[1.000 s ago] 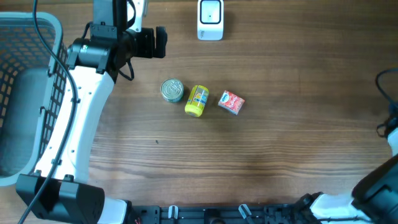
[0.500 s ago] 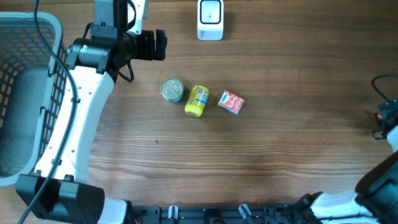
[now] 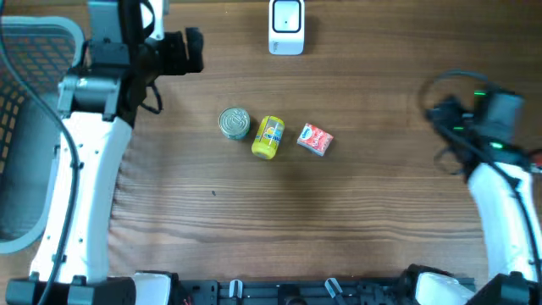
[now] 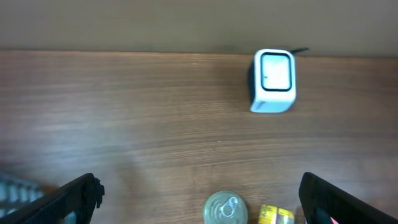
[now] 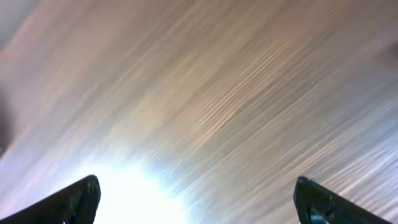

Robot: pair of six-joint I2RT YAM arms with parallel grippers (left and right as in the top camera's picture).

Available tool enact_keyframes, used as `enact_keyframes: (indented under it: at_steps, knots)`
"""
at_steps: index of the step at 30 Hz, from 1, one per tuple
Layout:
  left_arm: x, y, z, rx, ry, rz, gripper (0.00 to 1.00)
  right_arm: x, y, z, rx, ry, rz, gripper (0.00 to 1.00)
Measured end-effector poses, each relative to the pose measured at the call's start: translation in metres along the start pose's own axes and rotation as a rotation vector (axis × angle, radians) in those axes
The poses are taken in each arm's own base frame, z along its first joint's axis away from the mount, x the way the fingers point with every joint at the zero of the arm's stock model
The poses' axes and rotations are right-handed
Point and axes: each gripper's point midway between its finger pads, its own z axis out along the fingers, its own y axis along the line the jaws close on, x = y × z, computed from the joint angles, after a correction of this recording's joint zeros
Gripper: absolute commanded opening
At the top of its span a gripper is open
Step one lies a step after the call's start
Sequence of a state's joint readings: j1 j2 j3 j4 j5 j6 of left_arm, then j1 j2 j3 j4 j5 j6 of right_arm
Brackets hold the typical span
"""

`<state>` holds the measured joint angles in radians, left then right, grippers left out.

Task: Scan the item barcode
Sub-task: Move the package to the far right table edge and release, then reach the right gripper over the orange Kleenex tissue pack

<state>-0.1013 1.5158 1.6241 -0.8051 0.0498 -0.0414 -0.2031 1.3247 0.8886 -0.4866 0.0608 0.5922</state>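
The left fingers and right fingers spread wide, empty; tin, yellow bottle, red packet side by side.

A white scanner stands far back on the wooden table. Near, a tin lies just left of a yellow can. The left gripper's fingers stand wide apart, empty.

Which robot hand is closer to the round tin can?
Left. Seen from overhead, the left gripper is up and slightly left of the tin can; the right gripper is far off right, past the red box.
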Motion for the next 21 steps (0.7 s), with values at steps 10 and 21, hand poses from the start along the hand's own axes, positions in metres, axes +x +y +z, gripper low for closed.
enact_keyframes:
  at_steps: [10, 21]
  knots:
    - [0.018, 0.016, -0.003, -0.045, 0.072, -0.054, 1.00, 0.119, 0.117, -0.022, -0.198, 0.159, -0.205, 1.00]
    - [0.025, 0.016, -0.003, -0.048, 0.100, -0.066, 1.00, 0.199, 0.146, -0.023, -0.618, 0.353, -1.074, 1.00]
